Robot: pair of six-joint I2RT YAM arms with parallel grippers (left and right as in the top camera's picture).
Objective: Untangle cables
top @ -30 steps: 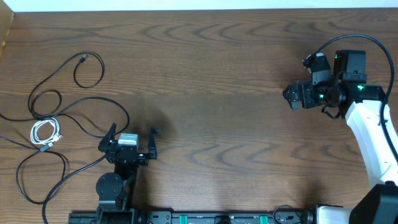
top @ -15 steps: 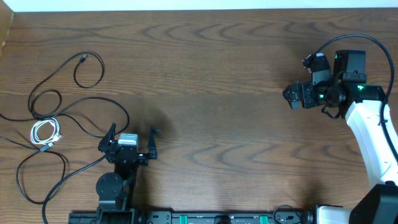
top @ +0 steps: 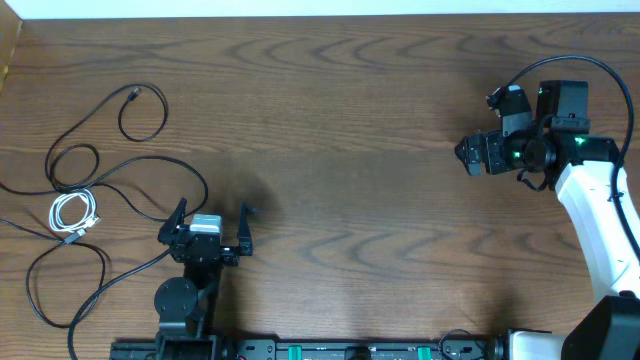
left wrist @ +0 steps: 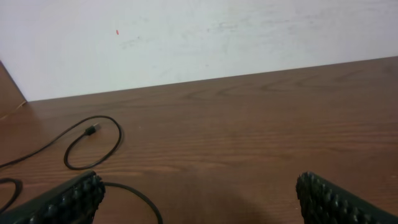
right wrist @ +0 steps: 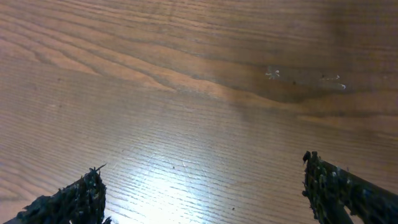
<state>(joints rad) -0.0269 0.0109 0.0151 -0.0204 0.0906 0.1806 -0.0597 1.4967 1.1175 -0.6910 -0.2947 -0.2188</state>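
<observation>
Several thin black cables lie in loose overlapping loops at the table's left side, one small plug end at the far end. A short white cord sits coiled among them. My left gripper stands open just right of the loops, nothing between its fingers. In the left wrist view the open left gripper faces a cable loop with its plug, and another black strand curves past the left finger. My right gripper is far right, open over bare wood.
A white wall borders the table's far edge. The left table edge is close to the cables. The right arm's own thick black cable arches above its wrist. A rail with the arm bases runs along the near edge.
</observation>
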